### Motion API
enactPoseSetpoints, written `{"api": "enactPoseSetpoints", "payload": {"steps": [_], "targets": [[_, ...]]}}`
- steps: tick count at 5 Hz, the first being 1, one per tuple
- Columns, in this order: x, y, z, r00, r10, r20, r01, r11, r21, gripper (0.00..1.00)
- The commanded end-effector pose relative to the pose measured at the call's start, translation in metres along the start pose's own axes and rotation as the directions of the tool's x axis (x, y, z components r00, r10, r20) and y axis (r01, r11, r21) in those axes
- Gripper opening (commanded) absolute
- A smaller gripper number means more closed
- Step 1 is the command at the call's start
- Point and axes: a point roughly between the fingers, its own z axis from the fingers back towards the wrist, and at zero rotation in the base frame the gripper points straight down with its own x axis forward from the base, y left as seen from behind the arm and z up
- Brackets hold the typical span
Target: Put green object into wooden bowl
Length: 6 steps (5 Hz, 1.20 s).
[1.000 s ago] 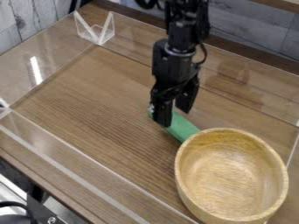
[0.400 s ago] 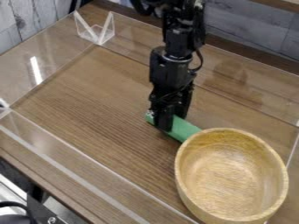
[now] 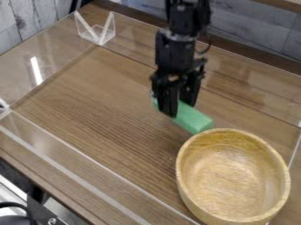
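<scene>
My gripper (image 3: 173,105) points down over the middle of the wooden table and is shut on the upper left end of the green object (image 3: 194,120). The mint green bar sticks out down and to the right from between the fingers and looks raised off the tabletop. The wooden bowl (image 3: 182,172), large, round and light tan, sits at the front right with nothing inside. The bar's free end hangs just above and behind the bowl's far left rim.
Low clear acrylic walls (image 3: 70,149) border the wood-grain tabletop at the front and left. A small clear plastic stand (image 3: 94,28) is at the back left corner. The table's front edge drops off at the lower left.
The fingers closed on the green bar as it lay on the table. The arm has since risen, carrying the bar up and slightly right toward the bowl.
</scene>
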Motion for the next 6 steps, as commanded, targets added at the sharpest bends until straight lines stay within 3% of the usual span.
{"api": "enactPoseSetpoints", "payload": {"steps": [1,2,3,4,5,6], "targets": [[-0.005,-0.001,0.041,0.994,-0.105,0.002,0.105,0.991,-0.08,0.0],[-0.026,0.011,0.035,0.988,-0.156,-0.001,0.155,0.985,-0.072,0.0],[-0.06,0.013,0.024,0.988,-0.156,-0.008,0.155,0.986,-0.069,0.0],[-0.102,0.009,0.0,0.988,-0.155,-0.007,0.154,0.986,-0.06,0.0],[-0.113,0.013,-0.003,0.981,-0.195,-0.006,0.194,0.979,-0.065,0.0],[-0.111,0.012,-0.008,0.983,-0.185,-0.004,0.184,0.98,-0.069,1.0]]}}
